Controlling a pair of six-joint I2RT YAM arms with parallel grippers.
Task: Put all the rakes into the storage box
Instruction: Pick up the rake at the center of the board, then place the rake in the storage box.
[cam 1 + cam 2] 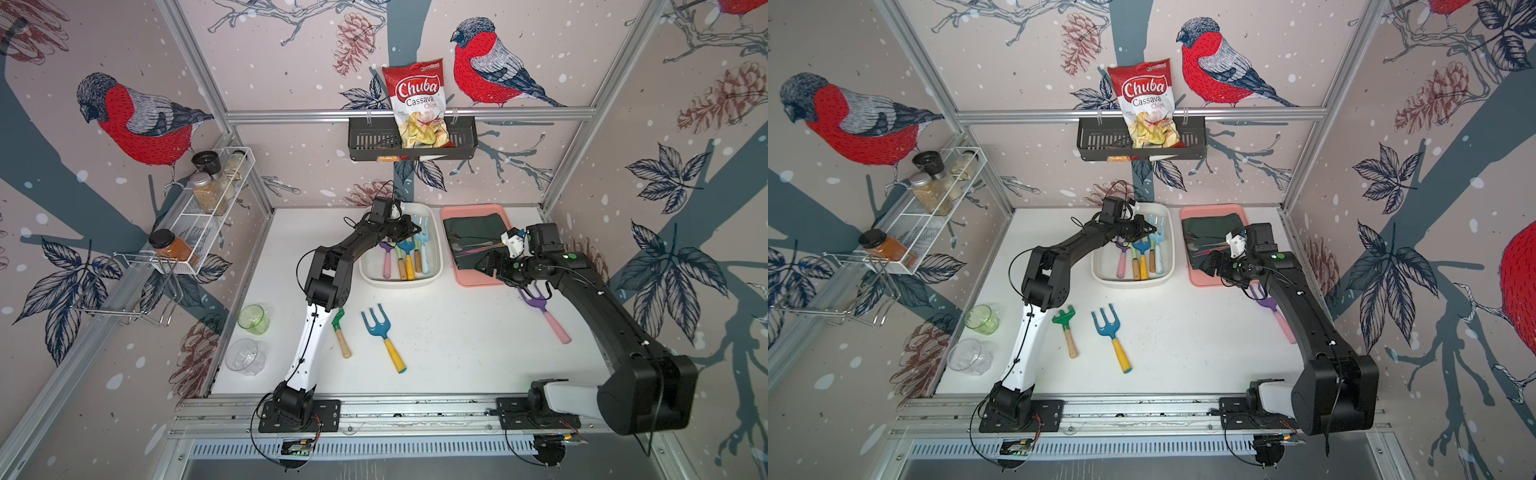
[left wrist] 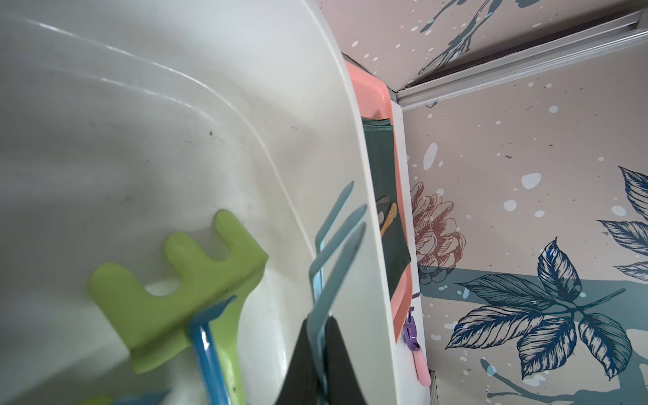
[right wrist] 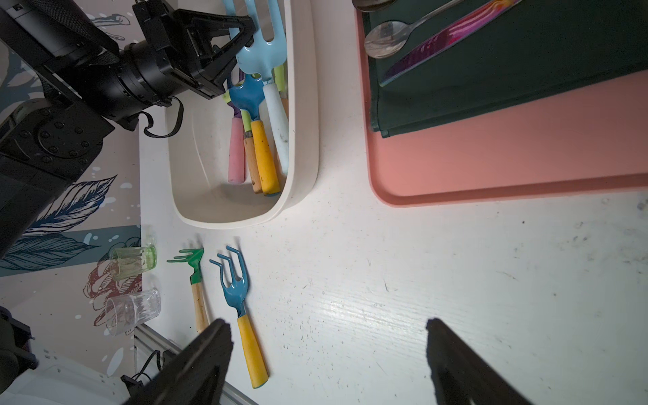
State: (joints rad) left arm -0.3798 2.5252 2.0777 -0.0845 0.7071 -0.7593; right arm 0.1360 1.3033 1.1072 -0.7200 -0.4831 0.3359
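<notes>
Left gripper [image 1: 417, 229] [image 2: 319, 326] is clamped tight on the light-blue rake [image 1: 424, 249] [image 2: 338, 245]. The dark fingers [image 2: 301, 357] pinch the side of its head at an outer tine, and I see that plainly in the left wrist view. That rake is already inside the storage box [image 1: 399, 284] [image 1: 1133, 284], along the wall nearest the pink tray [image 1: 471, 277]. Its head is at the far end and its pale handle runs toward the arm bases. I can't tell whether the handle rests on the box floor or hangs just above it.

Also in the box I count a boxed blue rake [image 1: 409, 268] with a yellow handle, two lime-green rakes [image 2: 182, 291] and a boxed purple rake [image 1: 387, 266] with a pink handle. All their handles point toward the near end.

Right gripper [image 3: 328, 324] hangs with its jaws spread wide and nothing between them, over bare table [image 3: 385, 280] just off the tray's near edge. A loose purple rake [image 1: 555, 326] lies on the table right by the right arm, which partly hides it in both top views. A dark green cloth [image 1: 473, 230] covers most of the tray, with a spoon [image 3: 385, 40] and a knife [image 3: 449, 36] on it.

On the table near the left arm lie a green rake [image 1: 1065, 318] with a wooden handle and, just beside it, a loose blue rake [image 1: 379, 332] with a yellow handle. A green glass [image 1: 253, 319] and a clear glass [image 1: 245, 356] stand at the table's left edge
</notes>
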